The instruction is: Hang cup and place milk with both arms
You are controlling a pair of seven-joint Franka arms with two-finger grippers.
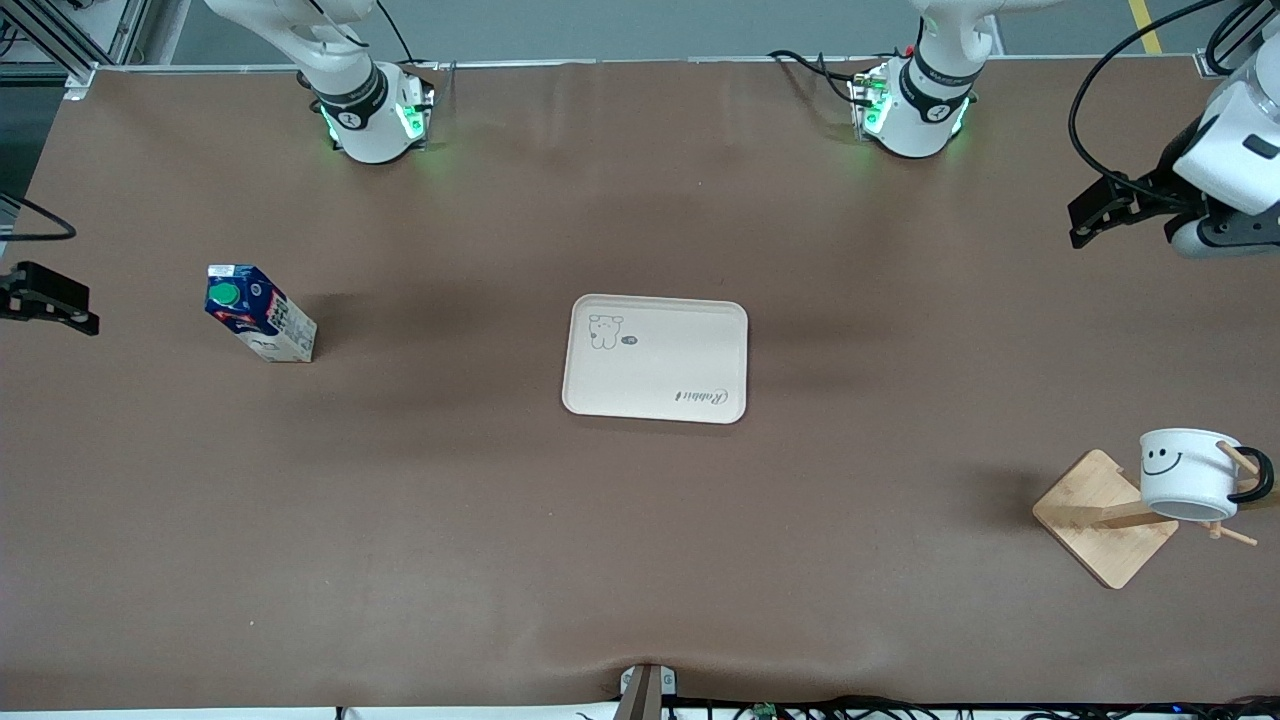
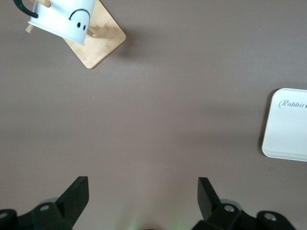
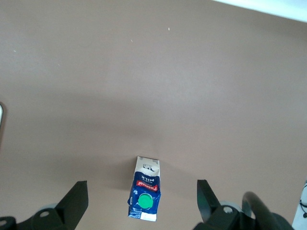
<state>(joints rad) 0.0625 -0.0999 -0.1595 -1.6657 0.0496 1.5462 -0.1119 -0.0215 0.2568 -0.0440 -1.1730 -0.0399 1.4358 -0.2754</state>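
The white smiley-face cup (image 1: pixel 1188 472) hangs by its black handle on a peg of a wooden rack (image 1: pixel 1103 517) at the left arm's end of the table. It also shows in the left wrist view (image 2: pixel 61 20). The dark-blue milk carton (image 1: pixel 259 326) with a green cap stands upright on the table toward the right arm's end. My left gripper (image 1: pixel 1082 222) is open and empty, up in the air away from the rack (image 2: pixel 142 191). My right gripper (image 1: pixel 60 305) is open and empty high above the table, with the milk (image 3: pixel 145 178) in view below it (image 3: pixel 141 189).
A cream tray (image 1: pixel 655 410) with a bear print lies empty at the table's middle. Its edge shows in the left wrist view (image 2: pixel 283 139). The brown table cover (image 1: pixel 450 520) spans the whole table. Cables lie along the table's edges.
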